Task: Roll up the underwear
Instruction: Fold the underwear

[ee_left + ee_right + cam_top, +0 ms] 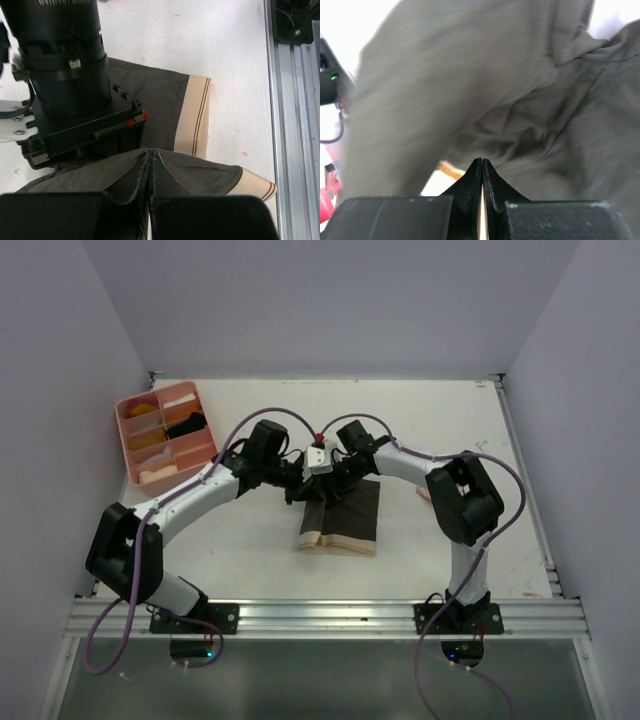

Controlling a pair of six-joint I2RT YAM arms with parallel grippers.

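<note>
The dark olive-brown underwear [345, 520] lies at the table's middle, its left part folded. Its cream waistband with thin dark stripes [197, 120] shows in the left wrist view. My left gripper [303, 487] is at the garment's far edge, shut on a pinched ridge of the olive cloth [150, 154]. My right gripper [335, 485] is beside it, shut with its tips [482, 162] against creased olive cloth [535, 125] that fills its view. A small pale pink piece [423, 494] shows by the right arm's elbow, mostly hidden.
A pink compartment tray [132, 430] holding small items stands at the far left. The right arm's black wrist [65, 75] is close beside my left gripper. The metal rail [295, 125] runs along the table's near edge.
</note>
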